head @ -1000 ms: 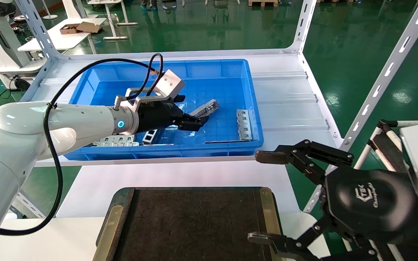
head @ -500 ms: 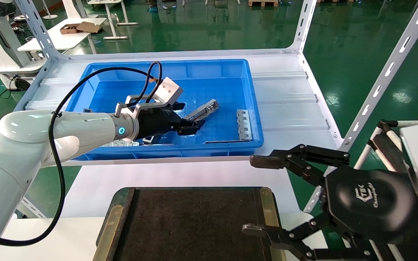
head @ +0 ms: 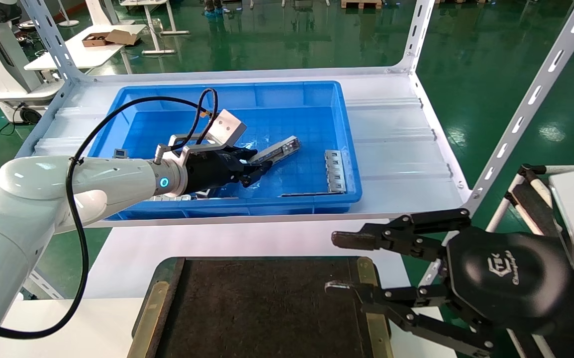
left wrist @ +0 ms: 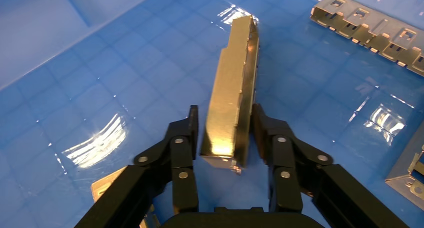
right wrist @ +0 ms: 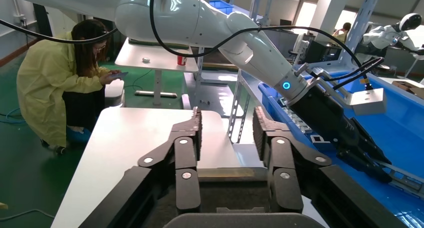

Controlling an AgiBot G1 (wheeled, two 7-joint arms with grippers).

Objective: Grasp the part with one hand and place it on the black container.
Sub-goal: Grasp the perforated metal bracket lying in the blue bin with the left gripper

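Note:
The part (head: 281, 148), a slim silver-grey bar, lies slanted on the floor of the blue bin (head: 347, 134). My left gripper (head: 261, 169) is down in the bin at the bar's near end. In the left wrist view the part (left wrist: 234, 83) runs between the open fingers of the left gripper (left wrist: 225, 109). One finger sits close against it and a thin gap shows on the other side. The black container (head: 262, 308) lies in front of the bin, near me. My right gripper (head: 335, 263) hovers open over its right brass strip; the right gripper (right wrist: 227, 113) holds nothing.
Flat tabbed plates (head: 335, 171) lie at the bin's right, and more plates (head: 160, 194) sit at its front left under my arm. White slotted rack posts (head: 516, 124) rise on the right. A person in yellow (right wrist: 65, 83) crouches beyond the white table.
My left gripper dropped lower and drew back along the part, so its fingers now straddle the bar's near end. The right gripper stayed nearly still over the container's right edge.

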